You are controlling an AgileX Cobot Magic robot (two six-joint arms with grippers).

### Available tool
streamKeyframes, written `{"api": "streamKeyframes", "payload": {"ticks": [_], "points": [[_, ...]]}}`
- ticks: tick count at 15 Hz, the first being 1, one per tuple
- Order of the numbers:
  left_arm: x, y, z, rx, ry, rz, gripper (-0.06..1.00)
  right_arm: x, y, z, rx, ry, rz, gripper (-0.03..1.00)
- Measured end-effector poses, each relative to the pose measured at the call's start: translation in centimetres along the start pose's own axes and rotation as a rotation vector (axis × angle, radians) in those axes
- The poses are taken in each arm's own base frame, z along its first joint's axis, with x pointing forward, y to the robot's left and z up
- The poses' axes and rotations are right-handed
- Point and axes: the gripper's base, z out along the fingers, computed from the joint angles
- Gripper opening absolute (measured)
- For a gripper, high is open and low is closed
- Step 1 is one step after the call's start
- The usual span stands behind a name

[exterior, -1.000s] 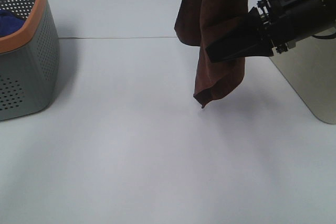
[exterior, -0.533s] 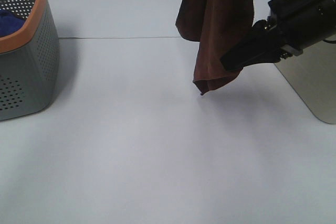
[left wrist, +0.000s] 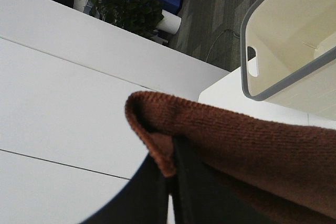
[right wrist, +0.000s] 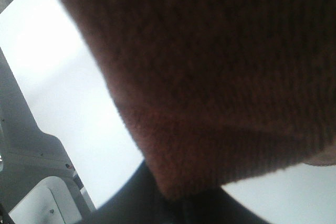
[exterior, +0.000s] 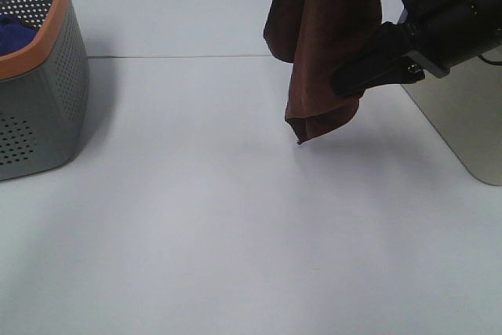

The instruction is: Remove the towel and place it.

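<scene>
The dark brown towel (exterior: 318, 29) hangs in folds over the table, its top out of the exterior high view and its lowest corner just above the surface. In the left wrist view my left gripper (left wrist: 170, 184) is shut on a folded edge of the towel (left wrist: 252, 145). My right gripper (exterior: 339, 84) comes in from the right and is shut on the towel's lower right edge. The right wrist view is filled by the towel (right wrist: 210, 77), which runs down into my right gripper (right wrist: 176, 203).
A grey perforated basket (exterior: 47, 107) with an orange rim stands at the far left, with a blue cloth (exterior: 11, 33) inside. A beige bin (exterior: 463, 115) stands at the right edge behind my right arm. White table (exterior: 235, 225) lies below the towel.
My right gripper's fingers have shut on the towel's lower right edge. The hanging end has drawn up slightly. The left grip has not changed.
</scene>
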Motion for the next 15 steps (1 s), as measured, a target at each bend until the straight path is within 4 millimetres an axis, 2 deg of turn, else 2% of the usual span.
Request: {"api": "streamKeyframes", "payload": {"ticks": [1, 3, 6, 9, 13, 15], "points": [[0.3, 0.0, 0.0, 0.010, 0.011, -0.001, 0.00, 0.0, 0.0, 0.0, 0.001, 0.005, 0.011, 0.00], [3.2, 0.2, -0.2, 0.088, 0.116, -0.101, 0.00, 0.4, 0.1, -0.5, 0.020, 0.045, 0.014, 0.00], [6.6, 0.8, -0.8, 0.123, 0.250, -0.217, 0.00, -0.4, 1.7, -3.1, 0.043, -0.021, -0.038, 0.00], [7.9, 0.6, -1.2, 0.160, 0.322, -0.283, 0.00, -1.0, 2.5, -4.7, 0.085, -0.095, -0.073, 0.00], [8.9, -0.3, -0.7, 0.200, 0.370, -0.336, 0.00, -1.3, 1.4, -4.0, 0.140, -0.114, -0.086, 0.00], [10.9, -1.2, 0.5, 0.193, 0.402, -0.376, 0.00, -1.7, 0.2, -3.1, 0.190, -0.118, -0.145, 0.00]]}}
